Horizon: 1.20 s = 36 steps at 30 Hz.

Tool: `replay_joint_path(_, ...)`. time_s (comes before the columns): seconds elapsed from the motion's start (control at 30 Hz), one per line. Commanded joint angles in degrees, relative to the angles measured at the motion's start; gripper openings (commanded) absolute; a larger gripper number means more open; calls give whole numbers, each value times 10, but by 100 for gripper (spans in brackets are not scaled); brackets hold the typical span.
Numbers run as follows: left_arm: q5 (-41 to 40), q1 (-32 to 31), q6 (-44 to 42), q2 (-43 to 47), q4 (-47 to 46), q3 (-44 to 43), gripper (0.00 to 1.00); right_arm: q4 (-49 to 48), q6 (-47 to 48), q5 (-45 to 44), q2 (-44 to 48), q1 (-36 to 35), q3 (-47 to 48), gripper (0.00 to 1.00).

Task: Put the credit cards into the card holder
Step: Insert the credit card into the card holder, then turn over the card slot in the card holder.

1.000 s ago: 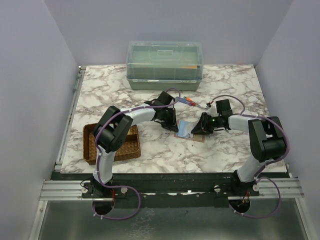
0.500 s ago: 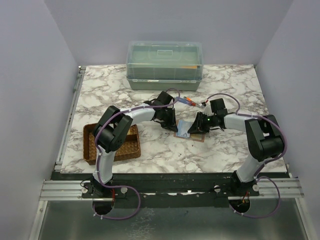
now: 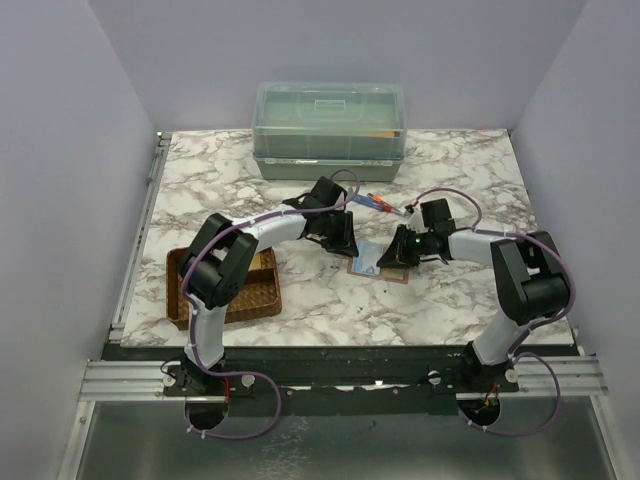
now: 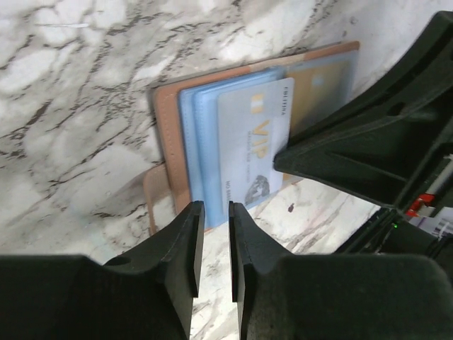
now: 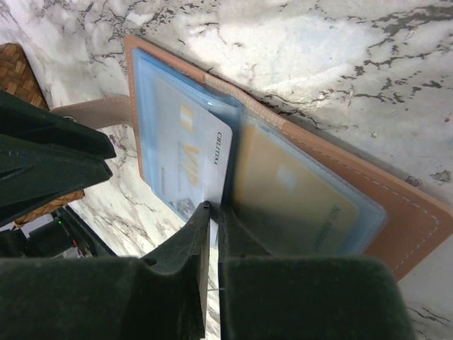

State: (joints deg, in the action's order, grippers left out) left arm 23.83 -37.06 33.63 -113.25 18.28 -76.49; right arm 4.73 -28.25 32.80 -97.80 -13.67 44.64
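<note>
The pinkish-tan card holder (image 3: pixel 400 275) lies open on the marble between both arms. Its light blue sleeves hold a tan-gold credit card (image 5: pixel 297 198) on one side. A silver-white credit card (image 4: pixel 251 142) marked VIP lies on the other side and sticks out of its sleeve toward the holder's middle fold. My right gripper (image 5: pixel 213 210) is shut on that card's protruding edge. My left gripper (image 4: pixel 216 212) hovers just off the holder's near edge (image 4: pixel 166 134), its jaws a narrow gap apart with nothing between them. In the top view the left gripper (image 3: pixel 343 243) and right gripper (image 3: pixel 392 258) face each other across the holder.
A brown woven tray (image 3: pixel 180 290) sits at the front left, beside the left arm. A clear lidded plastic box (image 3: pixel 330 130) stands at the back. Red-and-blue screwdrivers (image 3: pixel 380 203) lie just behind the grippers.
My right gripper shifted slightly over the card holder and closed on the silver-white card. The left gripper's jaws parted slightly, letting go, and it drew back a little.
</note>
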Motion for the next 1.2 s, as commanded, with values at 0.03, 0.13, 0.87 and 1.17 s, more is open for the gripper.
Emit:
replay_joint_path(0.03,51,1,4,18,-40,1,27,5,5,-54,7,-2,-29,19)
replay_joint_path(0.13,55,1,4,15,-41,1,28,19,7,-59,28,-2,-28,24)
replay_joint_path(0.87,90,-5,10,6,-55,0,27,45,11,-77,55,-2,-22,10)
replay_joint_path(1.17,99,-13,24,-8,-70,2,33,38,5,-103,40,-2,-38,0)
